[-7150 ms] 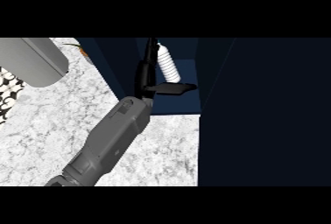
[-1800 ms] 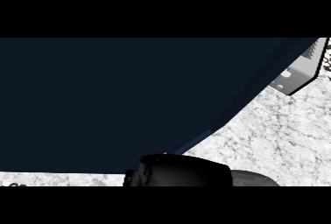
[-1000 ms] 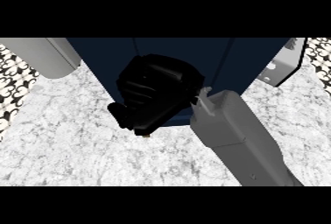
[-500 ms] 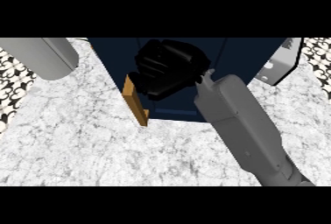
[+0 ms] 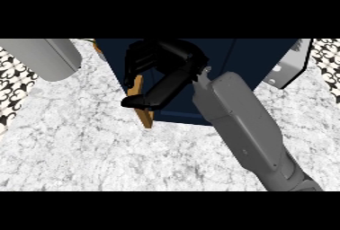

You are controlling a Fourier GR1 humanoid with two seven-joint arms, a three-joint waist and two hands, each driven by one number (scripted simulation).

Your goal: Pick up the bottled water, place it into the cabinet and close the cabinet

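- The right hand (image 5: pixel 163 72) has its fingers (image 5: pixel 143 101) stretched out long against the cabinet door (image 5: pixel 141 101), curled round nothing.
- That door shows its tan handle and looks shut or nearly so; I'd guess it's being pushed closed.
- Risk: the fingertips sit right at the handle, so they could slide off.
- The bottled water isn't visible; presumably it's inside, though I can't tell.
- No left hand in sight on the marble counter (image 5: pixel 100 152).
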